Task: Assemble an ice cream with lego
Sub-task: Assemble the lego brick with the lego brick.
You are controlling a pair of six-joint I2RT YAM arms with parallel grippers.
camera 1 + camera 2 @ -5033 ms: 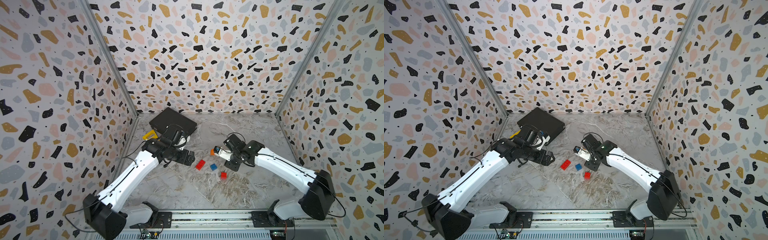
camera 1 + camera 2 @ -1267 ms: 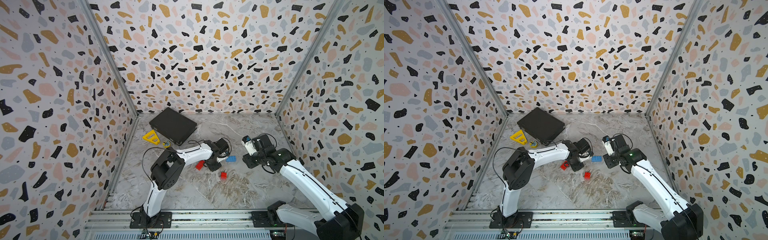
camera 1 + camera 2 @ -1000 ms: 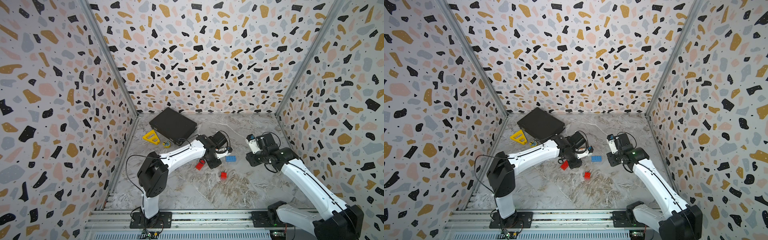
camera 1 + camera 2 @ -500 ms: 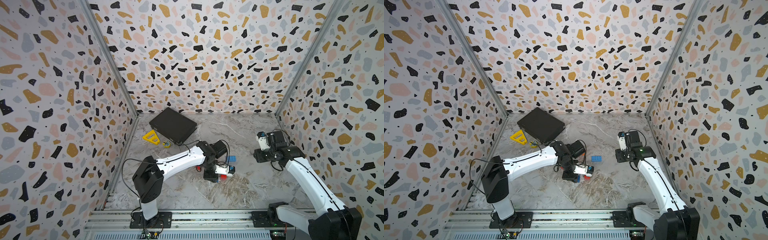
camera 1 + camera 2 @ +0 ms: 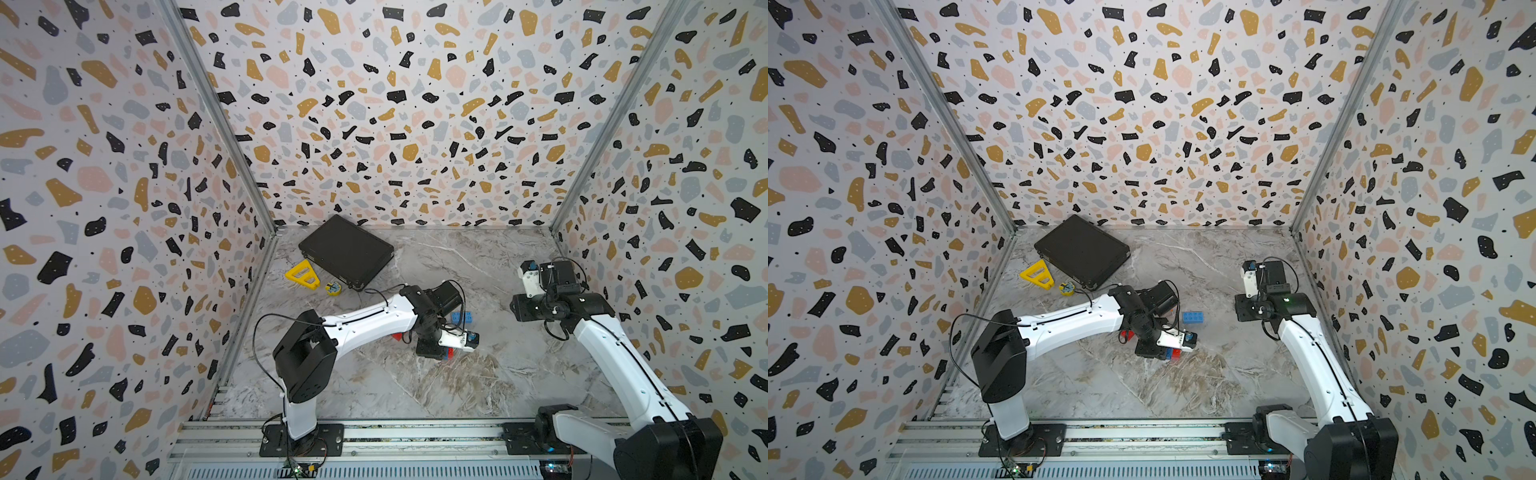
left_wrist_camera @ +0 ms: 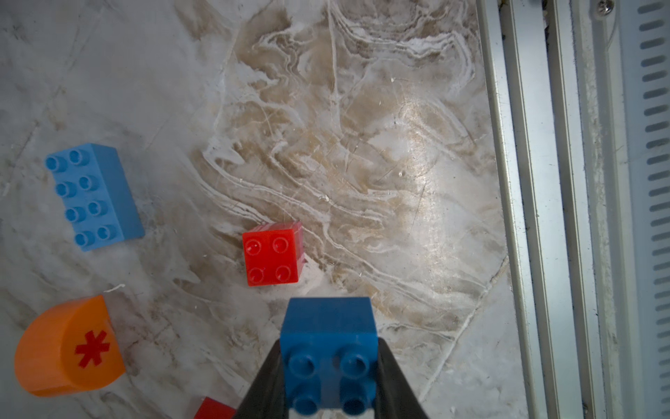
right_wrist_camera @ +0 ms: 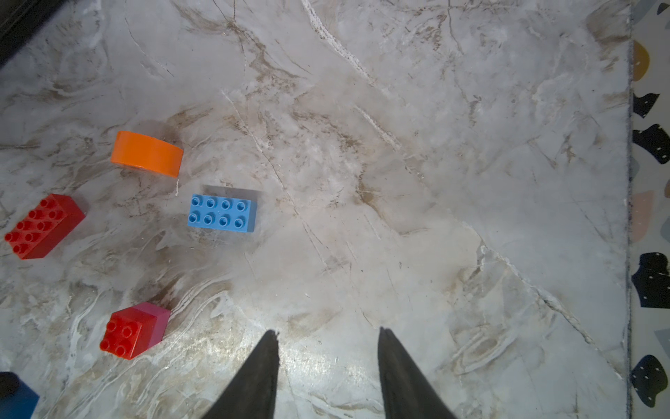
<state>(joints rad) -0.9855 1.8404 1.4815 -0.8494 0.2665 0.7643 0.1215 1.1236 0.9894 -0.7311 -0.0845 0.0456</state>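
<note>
Lego (image 7: 222, 214) lay loose across the table (image 5: 415, 395), ice cream unbuilt. Right arm (image 5: 602, 345) had backed off, its claw (image 7: 328, 332) open and empty. Left claw (image 6: 328, 348) had swung over, clamped on the blue brick (image 6: 328, 319), hovering just beside the red square (image 6: 272, 259). Stem stacking looked next.

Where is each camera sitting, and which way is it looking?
Top views: high at the front, looking down and back at the whole table; the left arm and right arm both show.
Left wrist: on the left arm, looking down past the left pincer, shut on the small blue brick.
Right wrist: on the right arm, looking down past the open, empty right pincer.
Shared: both wrist views show the light-blue brick, orange dome and red square brick.
</note>
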